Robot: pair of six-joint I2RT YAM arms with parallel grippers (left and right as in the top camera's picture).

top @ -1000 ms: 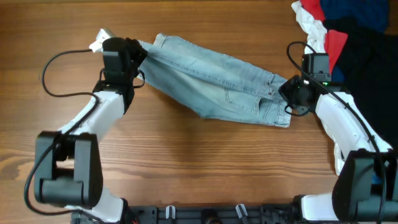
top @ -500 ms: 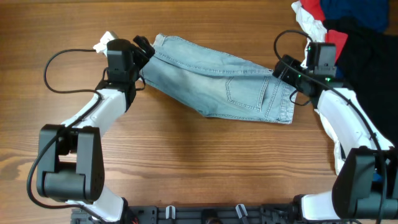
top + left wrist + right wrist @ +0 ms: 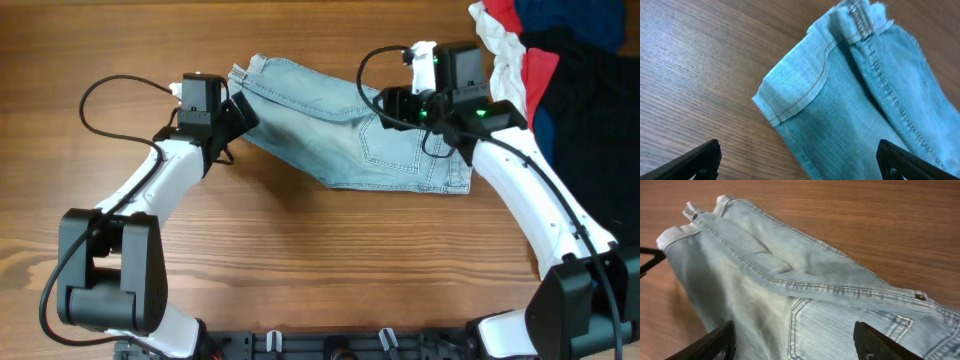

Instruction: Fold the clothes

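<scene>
The pale blue denim shorts (image 3: pixel 350 130) lie folded and slanting across the middle of the table, with a stitched back pocket (image 3: pixel 395 150) facing up. My left gripper (image 3: pixel 238 112) hovers open at their left end. In the left wrist view the hemmed corner of the shorts (image 3: pixel 850 95) lies ahead of the left gripper (image 3: pixel 801 167), which holds nothing. My right gripper (image 3: pixel 386 103) hangs open over the right half of the shorts. In the right wrist view the right gripper (image 3: pixel 795 345) straddles the pocket stitching of the shorts (image 3: pixel 805 300) without holding it.
A heap of other clothes fills the far right corner: white (image 3: pixel 497 45), red (image 3: pixel 541 68), navy (image 3: pixel 560 18) and black (image 3: pixel 600 100). Bare wooden tabletop (image 3: pixel 330 260) stretches in front of the shorts. The left arm's cable (image 3: pixel 100 90) loops over the table at the left.
Both grippers have opened and let go of the shorts, which now lie flat. The right arm has swung left over the shorts. The left gripper has shifted slightly right.
</scene>
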